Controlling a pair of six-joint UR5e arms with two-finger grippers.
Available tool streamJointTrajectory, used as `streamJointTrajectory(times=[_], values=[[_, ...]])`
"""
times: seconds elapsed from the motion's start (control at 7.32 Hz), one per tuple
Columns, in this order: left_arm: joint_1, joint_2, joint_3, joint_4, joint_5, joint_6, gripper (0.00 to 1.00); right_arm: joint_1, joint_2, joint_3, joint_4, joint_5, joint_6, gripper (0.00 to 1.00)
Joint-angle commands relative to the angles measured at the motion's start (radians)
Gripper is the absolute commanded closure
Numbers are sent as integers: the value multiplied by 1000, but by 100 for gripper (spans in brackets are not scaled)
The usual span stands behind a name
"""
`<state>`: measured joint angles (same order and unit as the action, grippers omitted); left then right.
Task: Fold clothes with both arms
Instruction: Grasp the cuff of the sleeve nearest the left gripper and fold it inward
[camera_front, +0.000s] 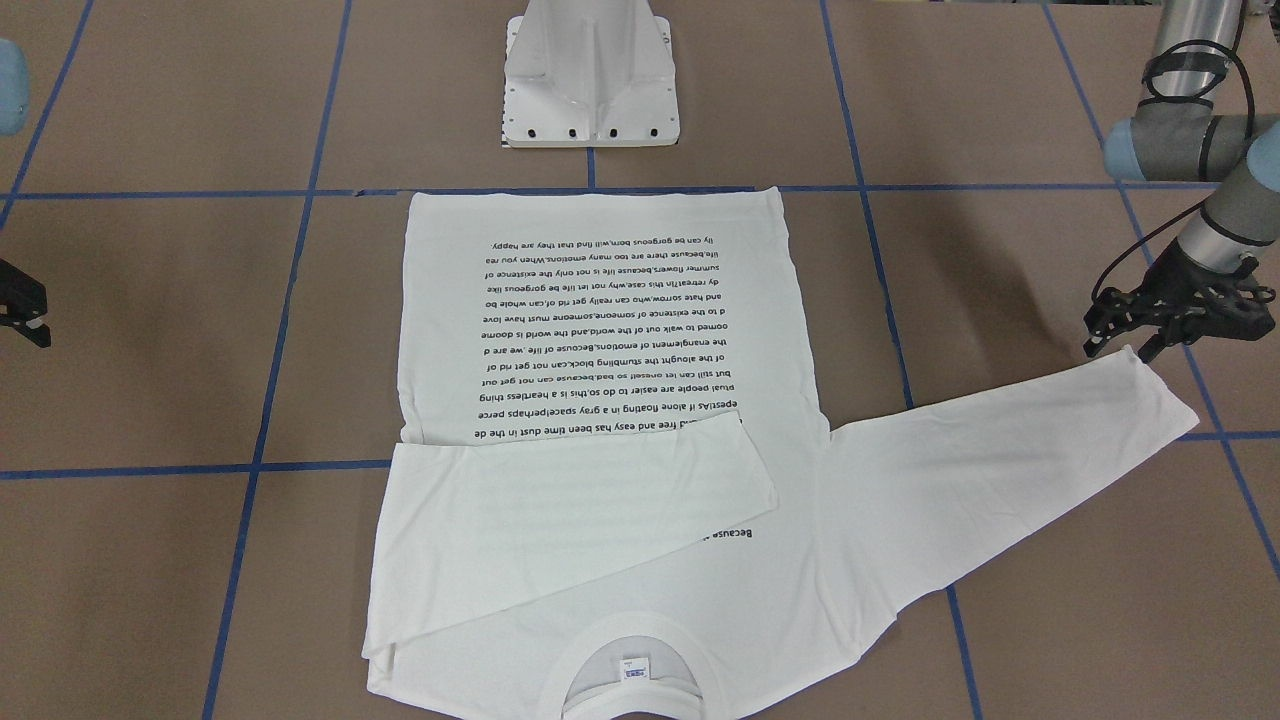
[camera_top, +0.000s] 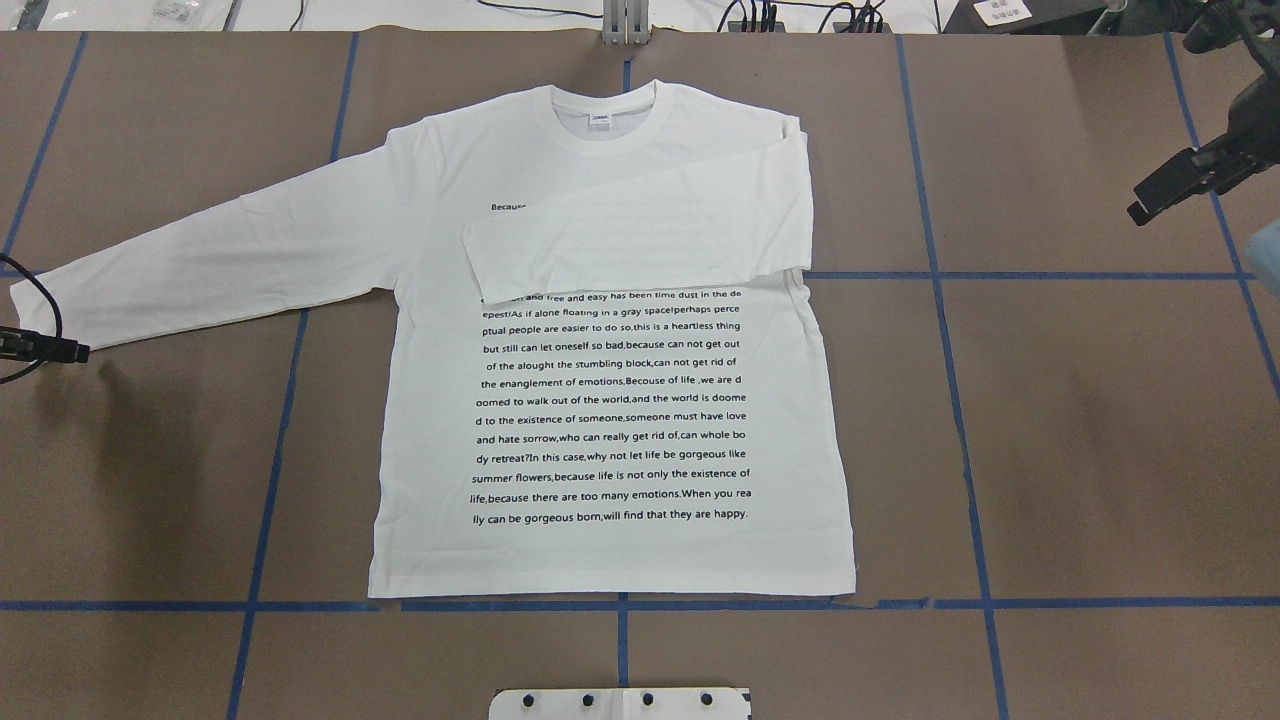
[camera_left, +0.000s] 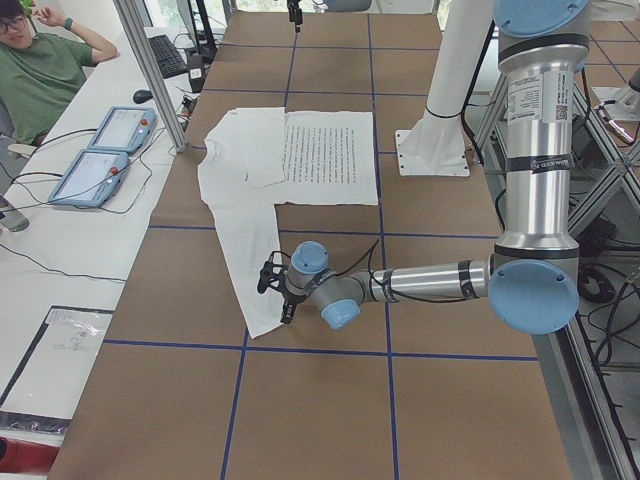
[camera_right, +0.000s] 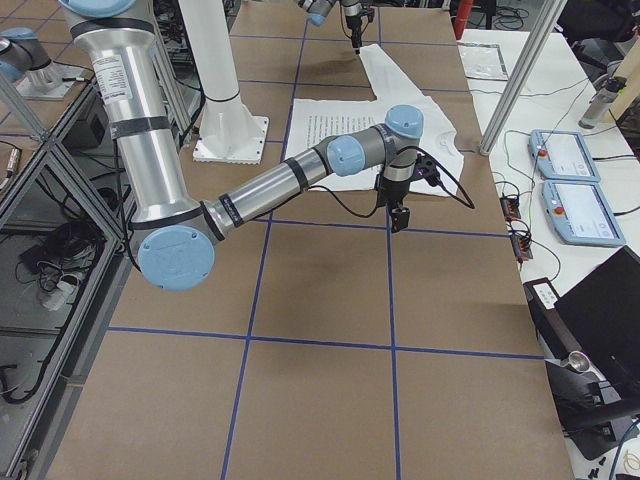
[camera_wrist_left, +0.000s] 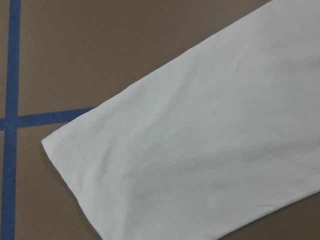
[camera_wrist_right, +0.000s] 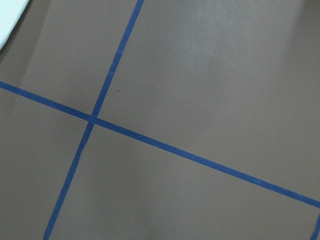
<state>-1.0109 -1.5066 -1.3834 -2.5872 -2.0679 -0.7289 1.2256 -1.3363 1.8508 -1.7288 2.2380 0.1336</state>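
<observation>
Sleeve end: nearest to us, in the left wrist view, the cuff lies flat on the desk. Its stitched band is plain to see, and it covers the end of a strip of blue tape.
Garment: we see a white long-sleeved T-shirt spread smooth and face up. It has lines of small black text down the chest, a ribbed round collar and a small neck label.
Place: it lies mid-desk, in front of the white pedestal, with its hem along the tape line near the robot's edge.
Direction: the collar points to the operators' edge, and the long axis runs from the robot's edge to that one.
Arms of the garment: the folded sleeve on the robot's right lies across the chest, over the top lines of text. The outstretched sleeve reaches toward the desk's left end, slanting back toward the robot's edge.
Robot's left: the left arm holds the left jaws just over the cuff, parted and gripping nothing.
Robot's right: the right arm holds the right jaws over bare desk toward the right end, well apart from the T-shirt. They are parted wide.
Surface: brown covering, gridded with the tape.
Room: beyond the operators' edge a person in green sits at a white side table with two tablets, beside an aluminium post.
</observation>
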Motion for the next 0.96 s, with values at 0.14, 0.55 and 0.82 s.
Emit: streamJointTrajectory(times=[0.14, 0.55, 0.82], values=[[14, 9, 6, 1, 2, 5, 21, 0, -1, 1, 0, 2, 1, 0], [14, 11, 4, 2, 12, 6, 86, 0, 2, 1, 0, 2, 3, 0], [11, 11, -6, 2, 12, 8, 100, 0, 5, 1, 0, 3, 4, 0]])
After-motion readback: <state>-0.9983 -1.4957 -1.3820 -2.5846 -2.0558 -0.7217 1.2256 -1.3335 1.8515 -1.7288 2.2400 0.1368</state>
